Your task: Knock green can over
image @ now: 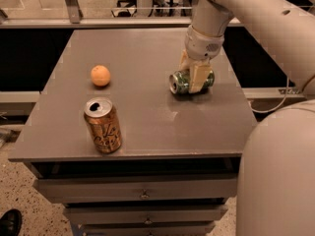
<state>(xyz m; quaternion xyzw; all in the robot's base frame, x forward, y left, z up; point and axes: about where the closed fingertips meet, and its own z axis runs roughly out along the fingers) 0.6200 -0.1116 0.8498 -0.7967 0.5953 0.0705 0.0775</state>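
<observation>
The green can [179, 82] lies on its side on the right part of the grey table [147, 117], its silver top facing left. My gripper [193, 80] comes down from the arm at the upper right and straddles the can. One cream finger [199, 76] lies across the can's near side and the other is behind it, and the gripper is opening to release the can. The can's right end shows just past the fingers.
A gold-brown can with cursive lettering [103, 125] stands upright near the table's front left. An orange ball [100, 75] rests on the left side. Drawers [142, 194] sit under the tabletop. The robot's white body [280, 171] fills the lower right.
</observation>
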